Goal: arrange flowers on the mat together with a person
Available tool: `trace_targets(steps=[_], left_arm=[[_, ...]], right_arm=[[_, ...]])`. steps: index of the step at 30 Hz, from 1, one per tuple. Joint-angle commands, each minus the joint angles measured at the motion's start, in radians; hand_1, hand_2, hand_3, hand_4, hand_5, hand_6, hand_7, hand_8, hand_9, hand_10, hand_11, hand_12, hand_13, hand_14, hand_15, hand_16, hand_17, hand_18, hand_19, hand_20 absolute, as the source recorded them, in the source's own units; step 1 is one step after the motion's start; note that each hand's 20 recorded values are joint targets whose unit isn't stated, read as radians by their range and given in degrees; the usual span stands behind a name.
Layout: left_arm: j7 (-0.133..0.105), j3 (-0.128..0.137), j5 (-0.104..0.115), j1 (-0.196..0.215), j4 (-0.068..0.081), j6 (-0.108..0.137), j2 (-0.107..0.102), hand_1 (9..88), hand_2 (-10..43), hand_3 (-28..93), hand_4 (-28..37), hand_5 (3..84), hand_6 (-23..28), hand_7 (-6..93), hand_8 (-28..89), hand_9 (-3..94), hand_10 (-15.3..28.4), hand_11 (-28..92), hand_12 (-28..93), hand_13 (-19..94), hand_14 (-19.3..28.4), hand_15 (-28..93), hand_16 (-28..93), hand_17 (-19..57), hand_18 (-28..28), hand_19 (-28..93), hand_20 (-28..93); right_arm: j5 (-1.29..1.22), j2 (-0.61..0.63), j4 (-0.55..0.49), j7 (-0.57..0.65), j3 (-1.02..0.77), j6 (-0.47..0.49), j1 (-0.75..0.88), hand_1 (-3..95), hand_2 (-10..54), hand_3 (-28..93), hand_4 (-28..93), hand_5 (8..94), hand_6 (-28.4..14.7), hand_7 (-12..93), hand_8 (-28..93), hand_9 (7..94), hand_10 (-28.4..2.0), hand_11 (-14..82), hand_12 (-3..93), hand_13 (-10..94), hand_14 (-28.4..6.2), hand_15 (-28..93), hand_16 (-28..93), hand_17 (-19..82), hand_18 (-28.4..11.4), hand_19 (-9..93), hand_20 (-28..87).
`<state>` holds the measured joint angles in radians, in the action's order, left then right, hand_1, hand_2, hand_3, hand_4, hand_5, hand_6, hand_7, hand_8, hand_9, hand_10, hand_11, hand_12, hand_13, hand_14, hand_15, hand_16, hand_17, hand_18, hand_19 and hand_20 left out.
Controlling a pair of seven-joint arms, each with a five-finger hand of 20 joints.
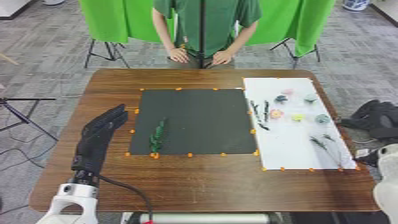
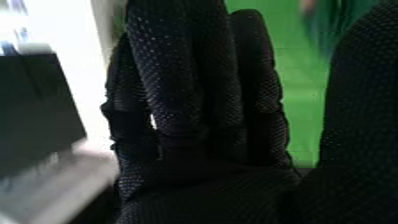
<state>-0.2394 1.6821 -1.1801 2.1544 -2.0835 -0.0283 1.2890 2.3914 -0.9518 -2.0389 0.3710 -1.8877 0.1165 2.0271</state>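
The brown table [image 1: 178, 186] stands on a gray floor [image 1: 40, 82], with green cloth [image 1: 105, 22] past 12 o'clock. Wide wood runs along 6. A black wire [image 1: 133, 189] cuts over it at 7. The black mat [image 1: 191, 122] has a green twig [image 1: 159, 135] at its 7. Flowers [image 1: 276, 114] sit on the white mat [image 1: 284, 145], at 3. The left hand [image 1: 96, 135] is at 9, beside the black mat, fingers straight and narrow. The right hand [image 1: 378, 120] is off the edge at 3, fingers straight and close together.

The right robot hand [image 1: 378, 120] has straight fingers [image 2: 169, 85], green cloth [image 2: 300, 105] beyond.
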Motion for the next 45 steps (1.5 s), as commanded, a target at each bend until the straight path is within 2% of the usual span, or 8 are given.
trace_targets(steps=[1,10,19,25,28,30,39,45], left_arm=[[0.019,0.004,-0.008,0.009,0.000,-0.021,0.003,27.3,-9.5,63,-16.3,43.3,3.2,10.3,-5,40.9,11.8,11,15,30,15.2,8,6,1.7,11.9,4,18],[0.024,0.007,-0.009,0.014,-0.001,-0.026,0.008,27.4,-9.5,63,-16.2,43.2,3.3,10.0,-5,40.6,11.7,11,15,29,15.2,7,6,1.4,11.9,4,18],[0.029,0.009,-0.008,0.019,-0.003,-0.030,0.016,26.9,-9.0,63,-16.5,43.1,3.5,9.8,-5,40.6,11.7,11,16,29,15.3,7,6,1.4,11.9,4,18],[0.030,0.012,-0.009,0.019,-0.003,-0.036,0.020,26.8,-8.7,63,-16.7,43.1,3.4,9.7,-5,40.5,11.7,11,16,29,15.3,7,6,1.2,12.0,4,18],[0.032,0.013,-0.008,0.021,-0.004,-0.035,0.021,26.8,-8.6,63,-16.7,43.0,3.4,9.7,-5,40.4,11.7,10,15,29,15.3,7,6,1.2,12.0,4,18],[0.034,0.015,-0.008,0.022,-0.005,-0.036,0.021,26.8,-8.5,62,-16.7,43.0,3.4,9.7,-5,40.4,11.7,10,16,29,15.4,7,6,1.1,12.0,4,18],[0.045,0.033,-0.010,0.016,0.007,-0.057,0.014,26.7,-8.4,63,-16.7,43.0,3.5,9.4,-4,40.3,11.7,10,16,29,15.5,7,6,1.1,12.0,4,18],[0.045,0.070,0.004,0.031,0.022,-0.021,-0.013,26.6,-8.5,63,-16.5,43.1,3.5,9.4,-4,40.5,11.7,10,16,29,15.6,7,6,1.0,12.1,4,18]], right_arm=[[0.009,0.005,0.015,0.057,0.014,0.229,-0.004,48.3,-9.5,32,-28,74.2,-0.3,15,-10,83.8,-11.5,21.7,20.6,82,-7.8,43,27,37,-21.2,66,44],[0.029,-0.002,0.056,0.066,0.037,0.180,0.000,48.7,-9.5,35,-28,76.2,0.1,15,-10,85.6,-10.5,21.6,20.7,84,-7.2,43,29,39,-21.3,68,43],[0.047,-0.022,0.104,0.071,0.083,0.135,-0.022,44.8,-9.5,56,-28,79.2,2.0,17,-11,89.2,-9.6,22.1,20.7,87,-5.8,43,31,40,-21.8,72,44],[0.051,-0.028,0.123,0.072,0.105,0.138,-0.035,42.6,-9.5,61,-28,79.5,2.1,17,-11,89.5,-9.6,21.9,20.8,88,-5.7,43,32,40,-21.9,72,44],[0.048,-0.027,0.126,0.079,0.115,0.085,-0.034,49.7,-9.5,55,-28,81.2,1.8,17,2,90.8,-9.4,22.1,20.8,88,-5.5,45,33,40,-22.2,73,44],[0.050,-0.031,0.116,0.084,0.113,0.060,-0.029,55.4,-9.5,51,-28,83.9,2.0,17,4,92.6,-8.9,22.5,21.4,89,-5.7,46,33,41,-22.5,74,45],[0.024,-0.093,0.012,0.131,0.112,-0.073,-0.042,58.1,-9.5,59,-28,88.1,2.7,19,5,93.7,-8.5,26.8,25.1,91,-5.8,51,34,41,-23.2,76,45],[0.027,-0.204,-0.089,0.126,0.239,-0.183,-0.153,57.8,-9.5,61,-28,89.0,2.4,20,6,93.7,-9.0,31.4,25.4,89,-6.6,57,35,40,-23.8,77,46]])
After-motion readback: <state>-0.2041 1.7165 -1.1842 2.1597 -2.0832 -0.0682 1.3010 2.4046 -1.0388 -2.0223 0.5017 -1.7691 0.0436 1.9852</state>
